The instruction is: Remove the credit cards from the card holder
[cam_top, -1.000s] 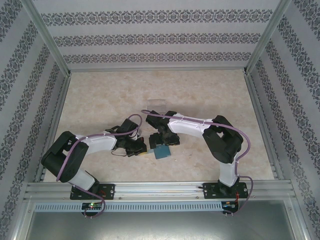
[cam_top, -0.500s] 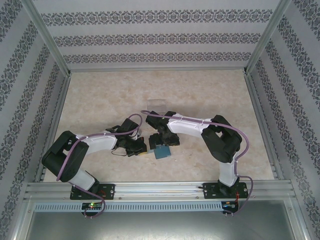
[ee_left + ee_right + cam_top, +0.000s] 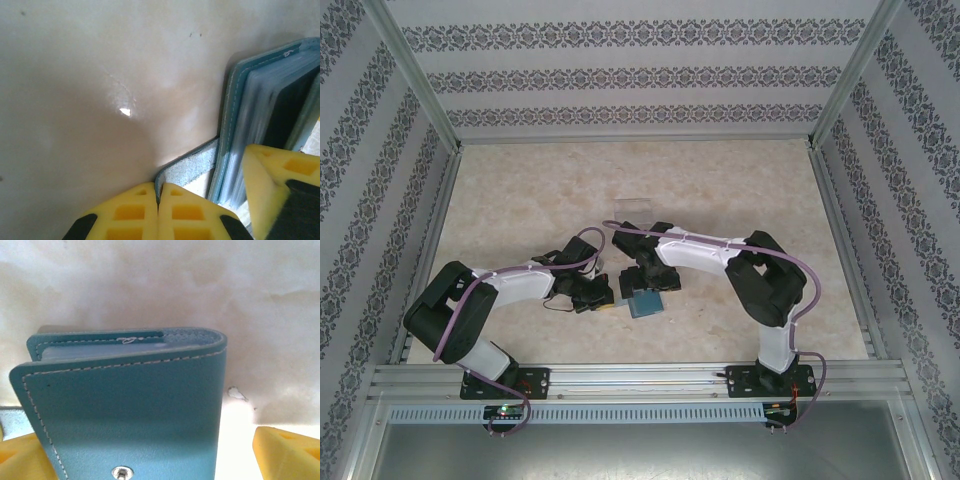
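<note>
Left pincer [image 3: 158,200] gripping the strap tab [image 3: 189,169]; right pincer [image 3: 155,455] standing released.
We are seeing the teal card holder [image 3: 125,405] resting on the worktop [image 3: 75,75] between the right pincer's widely spread fingers [image 3: 287,452], its covers gaping slightly. The left pincer's pads are pressing together on the tab, with the holder just to their right.
</note>
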{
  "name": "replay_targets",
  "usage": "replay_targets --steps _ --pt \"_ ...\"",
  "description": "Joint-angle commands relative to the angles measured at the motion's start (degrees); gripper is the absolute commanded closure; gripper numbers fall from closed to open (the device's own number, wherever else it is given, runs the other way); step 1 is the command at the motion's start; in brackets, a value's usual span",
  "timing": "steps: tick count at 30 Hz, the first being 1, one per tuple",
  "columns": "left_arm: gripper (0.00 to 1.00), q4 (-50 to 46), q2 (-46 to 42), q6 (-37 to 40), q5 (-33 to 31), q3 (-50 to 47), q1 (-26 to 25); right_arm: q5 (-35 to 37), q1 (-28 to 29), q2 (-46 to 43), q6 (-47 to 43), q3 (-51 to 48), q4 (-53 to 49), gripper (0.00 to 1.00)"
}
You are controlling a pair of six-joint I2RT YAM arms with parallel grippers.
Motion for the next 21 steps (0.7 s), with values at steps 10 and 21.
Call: replay_targets --steps 10,21 --pt "1.00 -0.2 2.4 0.8 -4.0 0.0 -0.2 3.2 -0.9 -4.1 -2.0 -1.2 -5.1 0.06" --pt "1.00 -1.0 2.7 1.1 -4.2 1.2 -0.2 5.3 -2.1 -6.1 -3.4 -2.0 -7.3 0.06"
